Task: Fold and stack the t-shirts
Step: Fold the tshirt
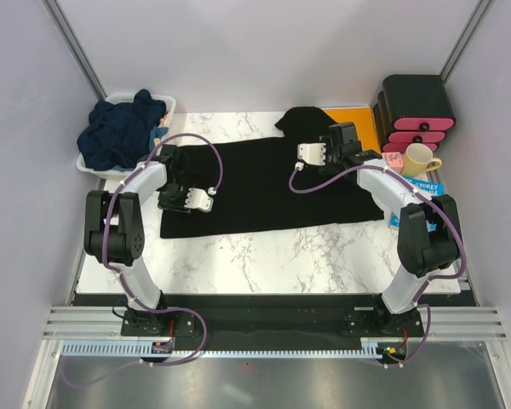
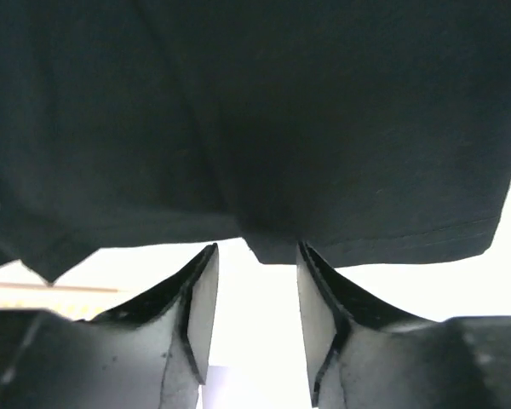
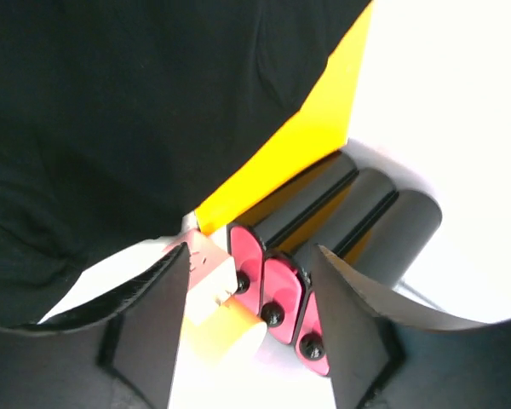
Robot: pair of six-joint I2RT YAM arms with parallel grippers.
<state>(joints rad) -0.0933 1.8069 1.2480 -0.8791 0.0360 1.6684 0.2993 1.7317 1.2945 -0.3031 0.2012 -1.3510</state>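
While our left gripper (image 2: 256,252) and right gripper (image 3: 251,250) stand apart and empty, the black t-shirt (image 1: 247,200) lying just ahead of each, we judge matched, level pinches give a straight fold.

You cannot count the navy t-shirts (image 1: 119,132) heaped in the basket (image 1: 87,166), the black t-shirt (image 1: 264,183) hides the orange sheet's (image 1: 356,119) left part and runs off both wrist views, and the blue card (image 1: 426,189) near the mug (image 1: 419,159) is partly hidden by the right arm.
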